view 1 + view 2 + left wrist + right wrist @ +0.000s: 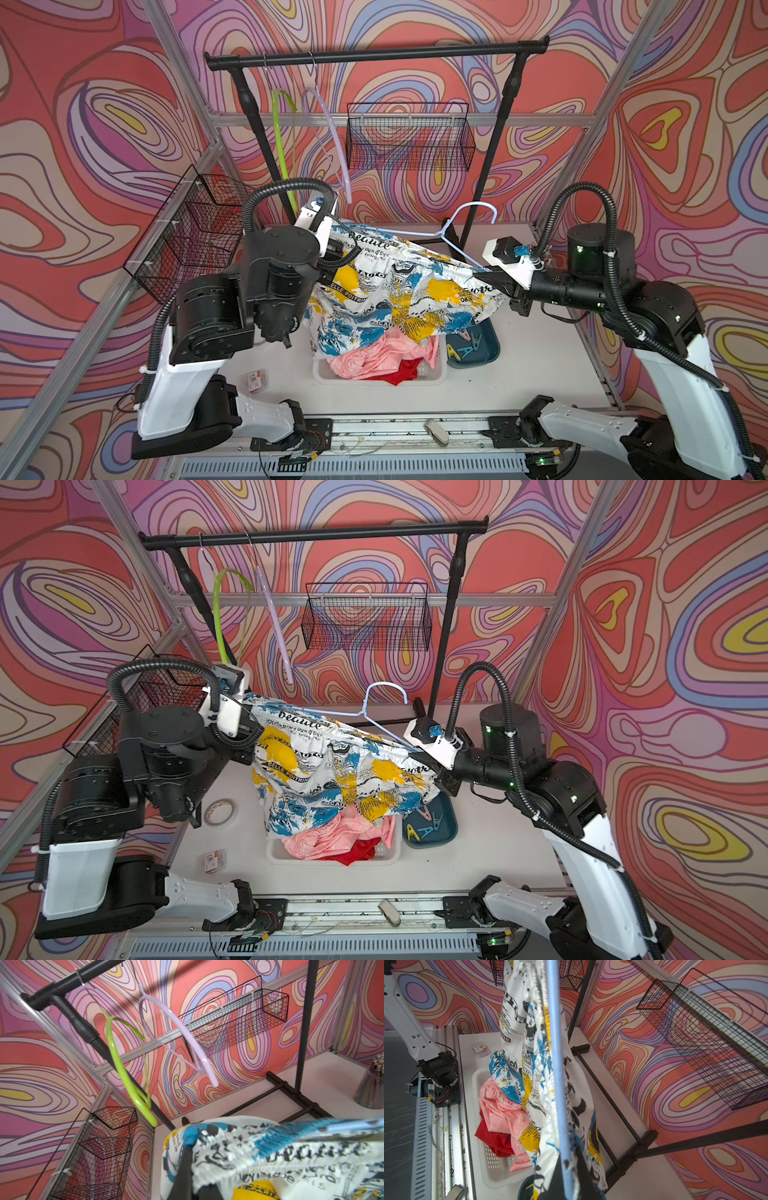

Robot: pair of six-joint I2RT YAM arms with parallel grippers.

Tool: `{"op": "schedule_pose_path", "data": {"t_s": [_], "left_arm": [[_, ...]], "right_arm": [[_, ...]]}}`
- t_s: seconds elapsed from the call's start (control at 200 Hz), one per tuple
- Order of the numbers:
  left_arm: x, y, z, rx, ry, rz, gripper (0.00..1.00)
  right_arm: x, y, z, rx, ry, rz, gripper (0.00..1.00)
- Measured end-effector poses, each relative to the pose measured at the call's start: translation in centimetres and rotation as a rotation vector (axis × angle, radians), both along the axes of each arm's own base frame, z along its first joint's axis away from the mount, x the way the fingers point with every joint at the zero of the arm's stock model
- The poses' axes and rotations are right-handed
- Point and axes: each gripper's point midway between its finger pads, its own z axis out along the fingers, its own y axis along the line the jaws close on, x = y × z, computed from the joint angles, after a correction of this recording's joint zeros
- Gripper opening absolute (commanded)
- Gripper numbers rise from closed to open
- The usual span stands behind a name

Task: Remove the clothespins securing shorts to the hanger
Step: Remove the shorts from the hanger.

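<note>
The newspaper-print shorts [399, 299] [332, 779] hang from a light blue hanger [473, 208] [556, 1064], held up between both arms above the table. My left gripper [330, 276] [197, 1178] is shut on the left end of the waistband. My right gripper [484, 277] [569, 1184] is shut on the hanger's right end, with cloth around it. Pink shorts [374, 353] and red shorts [405, 374] lie in a white basket [320, 372]. Several clothespins [465, 347] lie in a teal tray [490, 353]. I see no clothespin on the waistband.
A black rail [374, 52] stands at the back with a green hanger [282, 145] and a lilac hanger [332, 141] on it. Wire baskets hang on the back wall [409, 137] and the left wall [191, 237]. A tape roll [220, 812] and a small box [255, 379] lie on the table.
</note>
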Motion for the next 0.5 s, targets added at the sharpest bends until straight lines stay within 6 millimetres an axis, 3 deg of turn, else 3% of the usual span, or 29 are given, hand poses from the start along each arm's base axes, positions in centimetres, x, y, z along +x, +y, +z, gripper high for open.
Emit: {"op": "schedule_pose_path", "data": {"t_s": [0.165, 0.25, 0.496], "left_arm": [[-1.2, 4.0, 1.5, 0.034, -0.068, 0.059, 0.0], [-1.6, 5.2, 1.9, 0.089, -0.116, 0.089, 0.0], [-2.3, 3.1, 2.0, 0.243, -0.239, 0.155, 0.0]], "right_arm": [[-0.4, 0.3, 1.6, 0.016, -0.074, 0.038, 0.0], [-0.7, 0.7, 2.7, 0.036, -0.111, 0.071, 0.0], [-0.6, 0.9, 3.8, 0.065, -0.159, 0.079, 0.0]]}}
